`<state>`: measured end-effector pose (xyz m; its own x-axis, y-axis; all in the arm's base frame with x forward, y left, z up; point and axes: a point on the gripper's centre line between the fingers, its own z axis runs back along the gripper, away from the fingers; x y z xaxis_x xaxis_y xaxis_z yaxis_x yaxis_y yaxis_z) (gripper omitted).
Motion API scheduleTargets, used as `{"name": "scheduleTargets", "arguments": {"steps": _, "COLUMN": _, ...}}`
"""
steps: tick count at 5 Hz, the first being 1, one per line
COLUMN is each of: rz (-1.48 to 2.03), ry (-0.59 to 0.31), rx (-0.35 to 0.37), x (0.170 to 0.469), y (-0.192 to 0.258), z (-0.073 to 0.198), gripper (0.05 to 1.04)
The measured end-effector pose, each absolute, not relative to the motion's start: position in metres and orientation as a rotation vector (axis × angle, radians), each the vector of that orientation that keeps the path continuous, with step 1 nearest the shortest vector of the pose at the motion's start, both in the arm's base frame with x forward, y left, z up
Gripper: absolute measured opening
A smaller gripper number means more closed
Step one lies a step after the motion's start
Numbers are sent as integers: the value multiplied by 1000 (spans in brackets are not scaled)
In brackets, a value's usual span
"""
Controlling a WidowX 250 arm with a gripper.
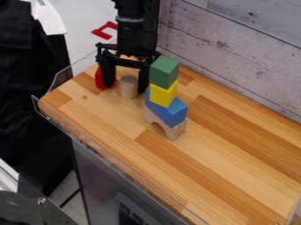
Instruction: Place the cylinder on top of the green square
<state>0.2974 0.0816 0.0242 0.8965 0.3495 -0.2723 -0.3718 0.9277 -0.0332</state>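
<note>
My gripper [125, 83] hangs low over the upper left of the wooden top, its two fingers wide apart. Between them a plain wooden cylinder [129, 87] stands upright on the surface, with visible space to the left finger. The green block [164, 71] tops a stack just right of the gripper. Under it are a yellow block [163, 94], a blue block [169, 111] and a wooden arch [167, 127] at the bottom. The right finger is close beside the stack; whether they touch, I cannot tell.
A red block [100, 79] stands at the left finger, partly behind it. A low clear rim [111, 157] runs along the front-left edge, and a plank wall [235, 48] borders the back right. Wooden surface [235, 154] extends to the lower right.
</note>
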Motion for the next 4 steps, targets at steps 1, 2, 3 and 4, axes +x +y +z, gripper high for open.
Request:
{"name": "scheduleTargets", "arguments": {"steps": 1, "rz": 379, "ry": 277, "rx": -90, "x": 301, "y": 82, "z": 18, "gripper": 944}}
{"name": "scheduleTargets", "arguments": {"steps": 2, "rz": 390, "ry": 275, "rx": -84, "x": 303, "y": 82, "z": 17, "gripper": 686}}
{"name": "scheduleTargets", "arguments": {"steps": 3, "rz": 393, "ry": 280, "rx": -80, "x": 306, "y": 82, "z": 16, "gripper": 526}}
{"name": "scheduleTargets", "arguments": {"steps": 4, "rz": 390, "ry": 292, "rx": -77, "x": 304, "y": 82, "z": 16, "gripper": 526}}
